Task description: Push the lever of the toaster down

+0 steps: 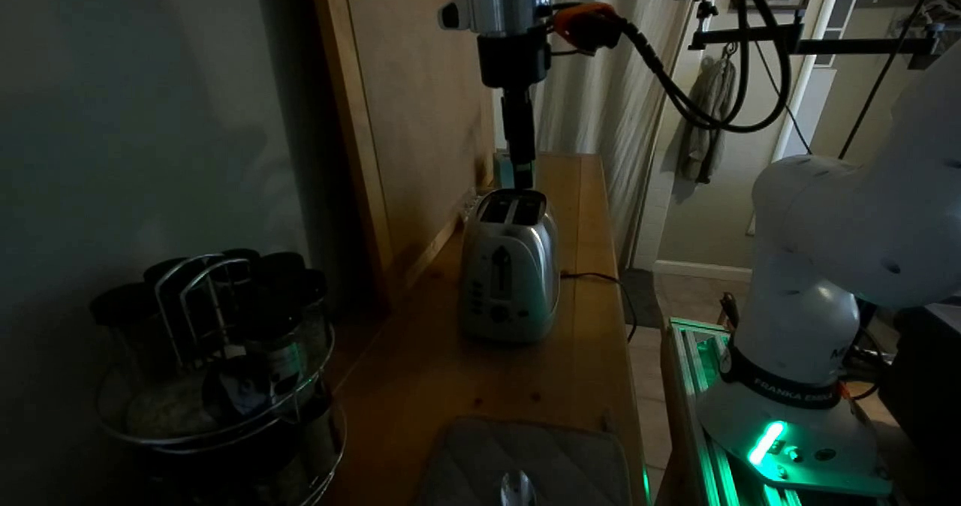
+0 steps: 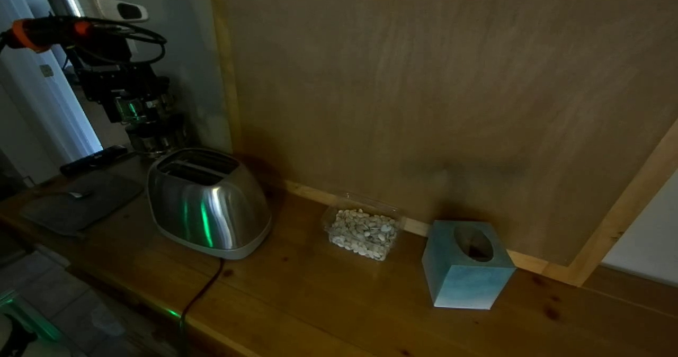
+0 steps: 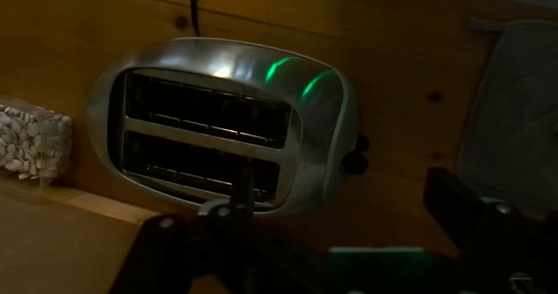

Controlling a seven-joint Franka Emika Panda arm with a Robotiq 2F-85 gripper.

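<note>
The shiny silver toaster stands upright on the wooden counter, in both exterior views [image 1: 510,281] [image 2: 212,203] and in the wrist view [image 3: 318,89]. Its lever [image 1: 501,257] is a small dark tab near the top of the slot on the narrow end face. From above, the lever [image 3: 354,163] sticks out beside a second dark knob; it is hidden in an exterior view. My gripper points down above the toaster's lever end, in both exterior views [image 1: 523,172] [image 2: 159,140]. In the wrist view my gripper [image 3: 341,182] has its fingers wide apart with nothing between them.
A grey quilted mat [image 1: 525,453] with a spoon [image 1: 518,489] lies before the lever end. A rack of jars [image 1: 218,348] stands nearby. A clear box of white pieces [image 2: 363,232] and a blue tissue box [image 2: 469,267] stand along the wooden panel [image 2: 424,92].
</note>
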